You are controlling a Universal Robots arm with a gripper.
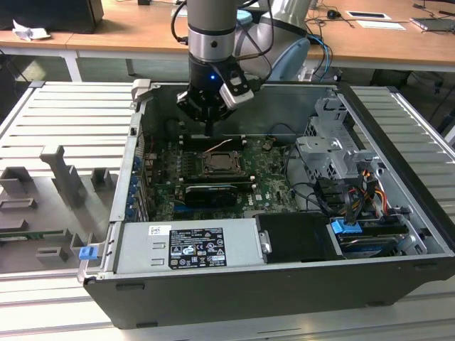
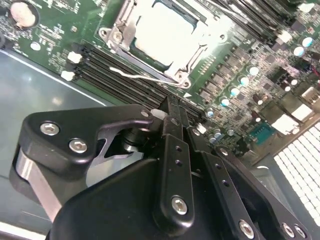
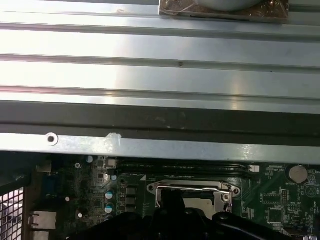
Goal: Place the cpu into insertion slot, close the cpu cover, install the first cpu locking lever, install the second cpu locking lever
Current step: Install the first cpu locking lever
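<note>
The cpu [image 2: 167,32] lies pale and silvery in the insertion slot [image 1: 224,165] on the green motherboard. The cpu cover [image 2: 124,26] frames it as a thin metal plate and looks folded down over it. One thin wire locking lever [image 2: 142,76] stands loose beside the socket, and in the exterior view it slants up as a pale rod [image 1: 220,146]. My gripper [image 1: 211,129] hangs just behind the socket, above the board. Its black fingers [image 2: 174,125] are shut with nothing between them. In the first wrist view the gripper [image 3: 172,202] shows dark in front of the socket.
The open case holds a grey power supply [image 1: 188,245] at the front, a long black card [image 1: 210,193], memory slots [image 2: 115,65], and a drive cage [image 1: 330,153] with cables [image 1: 355,192]. The case wall [image 3: 160,120] stands close behind the gripper. A grey fixture tray [image 1: 57,185] lies outside.
</note>
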